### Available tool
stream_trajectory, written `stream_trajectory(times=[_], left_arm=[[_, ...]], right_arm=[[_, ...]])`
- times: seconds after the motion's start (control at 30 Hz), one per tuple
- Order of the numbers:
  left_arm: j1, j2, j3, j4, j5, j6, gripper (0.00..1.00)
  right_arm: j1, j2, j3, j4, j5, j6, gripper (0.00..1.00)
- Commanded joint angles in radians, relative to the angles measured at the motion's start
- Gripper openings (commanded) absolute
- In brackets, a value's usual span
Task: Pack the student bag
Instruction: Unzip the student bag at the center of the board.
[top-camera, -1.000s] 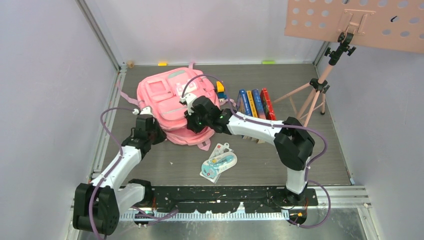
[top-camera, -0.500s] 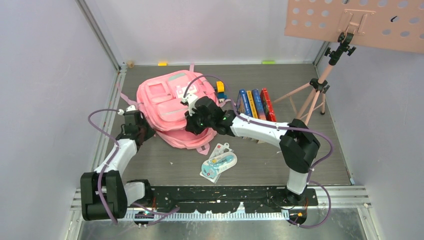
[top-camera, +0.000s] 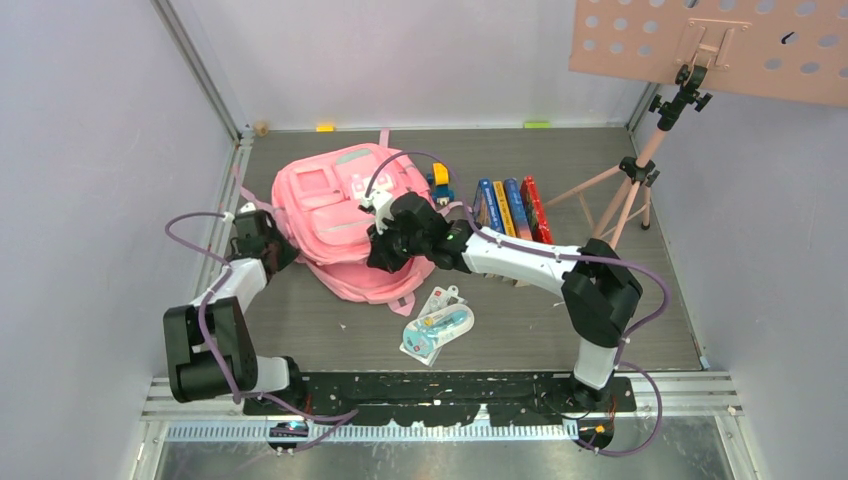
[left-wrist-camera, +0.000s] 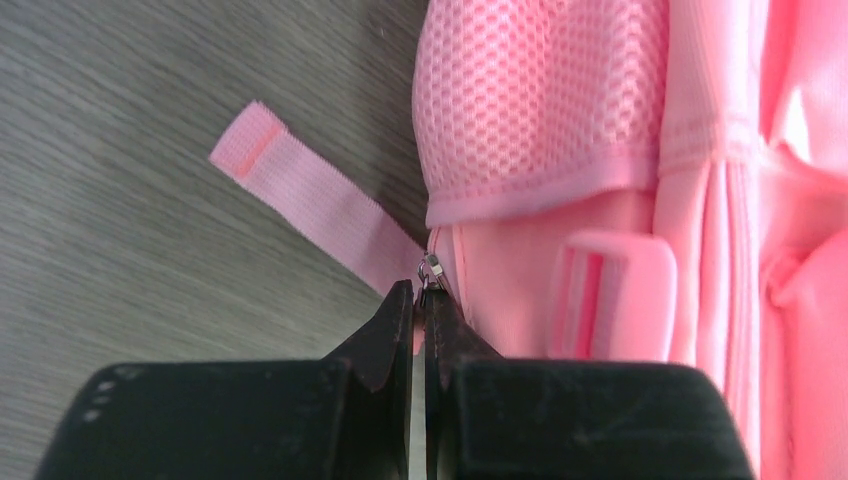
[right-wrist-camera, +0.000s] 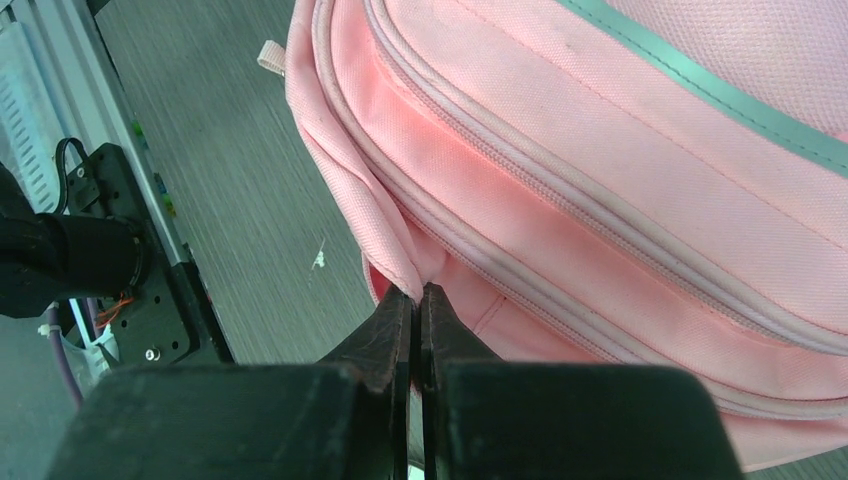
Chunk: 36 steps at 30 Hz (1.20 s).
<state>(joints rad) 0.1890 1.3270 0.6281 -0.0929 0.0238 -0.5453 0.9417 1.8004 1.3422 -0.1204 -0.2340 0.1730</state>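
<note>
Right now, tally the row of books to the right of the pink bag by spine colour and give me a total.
Blue: 2, the left-end book and the third book
Yellow: 1, the yellow book
Red: 1, the red book
Total: 4

Backpack (top-camera: 322, 200) was pink with grey-green trim; its mesh pocket (left-wrist-camera: 540, 100) pink honeycomb. Books (top-camera: 510, 208) blue, yellow, red. Table (top-camera: 520, 320) grey woodgrain.
</note>
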Motion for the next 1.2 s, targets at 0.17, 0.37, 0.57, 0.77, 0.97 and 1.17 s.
stream_trajectory(times=[0.17, 0.37, 0.57, 0.77, 0.97, 1.17], left_arm=[[0.062, 0.117, 0.099, 0.138, -0.093, 0.036, 0.00], [0.067, 0.138, 0.123, 0.132, -0.103, 0.036, 0.00], [0.067, 0.074, 0.196, -0.089, -0.097, 0.004, 0.25], [0.067, -0.106, 0.254, -0.297, -0.086, 0.023, 0.90], [0.009, -0.253, 0.325, -0.450, -0.033, 0.092, 0.92], [-0.224, -0.247, 0.486, -0.600, 0.061, 0.258, 0.92]], right_arm=[[0.023, -0.103, 0.034, -0.023, -0.071, -0.014, 0.01], [0.037, -0.099, 0.055, -0.049, -0.076, -0.031, 0.00], [0.042, -0.091, 0.081, -0.083, -0.049, -0.047, 0.00], [0.041, -0.137, 0.063, -0.066, 0.039, -0.058, 0.00], [0.035, -0.137, 0.086, -0.090, 0.042, -0.061, 0.00], [-0.010, -0.108, 0.131, -0.132, -0.021, -0.064, 0.00]])
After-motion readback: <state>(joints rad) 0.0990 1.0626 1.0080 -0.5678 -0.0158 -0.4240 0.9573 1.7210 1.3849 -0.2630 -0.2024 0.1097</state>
